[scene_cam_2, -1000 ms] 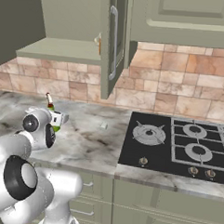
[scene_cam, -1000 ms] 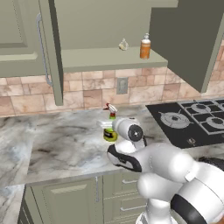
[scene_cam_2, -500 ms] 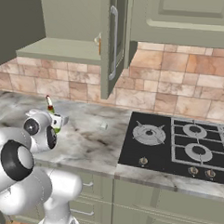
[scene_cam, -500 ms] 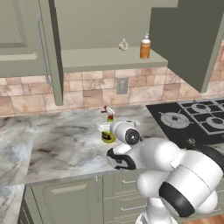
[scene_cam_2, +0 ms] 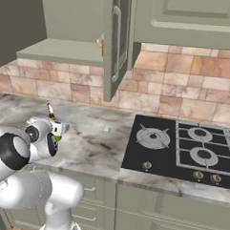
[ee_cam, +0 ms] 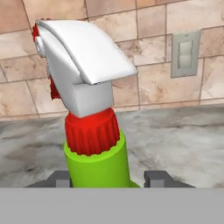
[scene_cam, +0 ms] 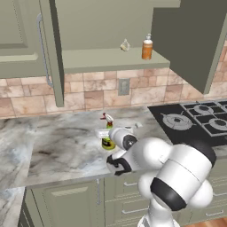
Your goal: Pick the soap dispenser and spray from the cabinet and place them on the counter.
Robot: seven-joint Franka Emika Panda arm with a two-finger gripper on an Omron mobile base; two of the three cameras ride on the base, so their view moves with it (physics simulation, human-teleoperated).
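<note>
I'm on the first of two placements: the spray (ee_cam: 94,144) is down at the desk (scene_cam: 53,146), standing upright around the middle of its depth, roughly midway between the left corner and the stovetop (scene_cam: 195,122). From the hand view the claw (ee_cam: 107,178) has its two tips flanking the green neck, one each side, close against it. I read it as grasping the spray, though I can't tell from here whether the pads actually press or have just let go.

Next move, my call: if the bottle's base is on the desk, release, back straight off so the tips don't clip the trigger head, then go up for the soap dispenser (scene_cam: 147,47). Risk is tipping the tall bottle on retreat.

View differences:
- Left base view shows the soap dispenser on the shelf of the open cabinet (scene_cam: 111,60), near the shelf's right end, with a small pale item beside it; too small to identify.
- Right base view has the cabinet door edge-on, so the dispenser is just an orange sliver behind it; the spray's red tip pokes above the arm there.
- Hand view gives the trigger head close up, plus a wall outlet (ee_cam: 187,52) on the tile behind.
</note>
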